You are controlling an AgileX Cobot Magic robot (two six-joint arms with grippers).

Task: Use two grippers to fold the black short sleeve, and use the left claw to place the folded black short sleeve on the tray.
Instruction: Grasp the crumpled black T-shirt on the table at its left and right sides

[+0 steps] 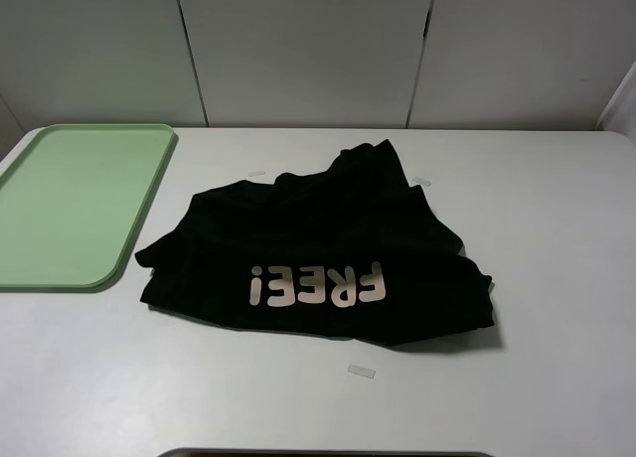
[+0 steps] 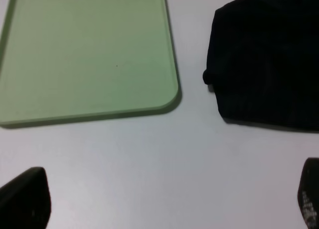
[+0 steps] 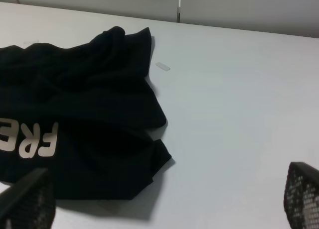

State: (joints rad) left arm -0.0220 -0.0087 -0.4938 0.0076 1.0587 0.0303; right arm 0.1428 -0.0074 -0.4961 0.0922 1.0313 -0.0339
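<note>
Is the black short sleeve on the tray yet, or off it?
Off. The black short sleeve lies rumpled on the table beside the green tray, a gap between them; the tray holds nothing.

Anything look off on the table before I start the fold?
The black short sleeve lies rumpled, not flat, its far part heaped in folds and its print upside down in the high view. Small clear scraps lie loose on the table around it. The green tray looks normal.
</note>
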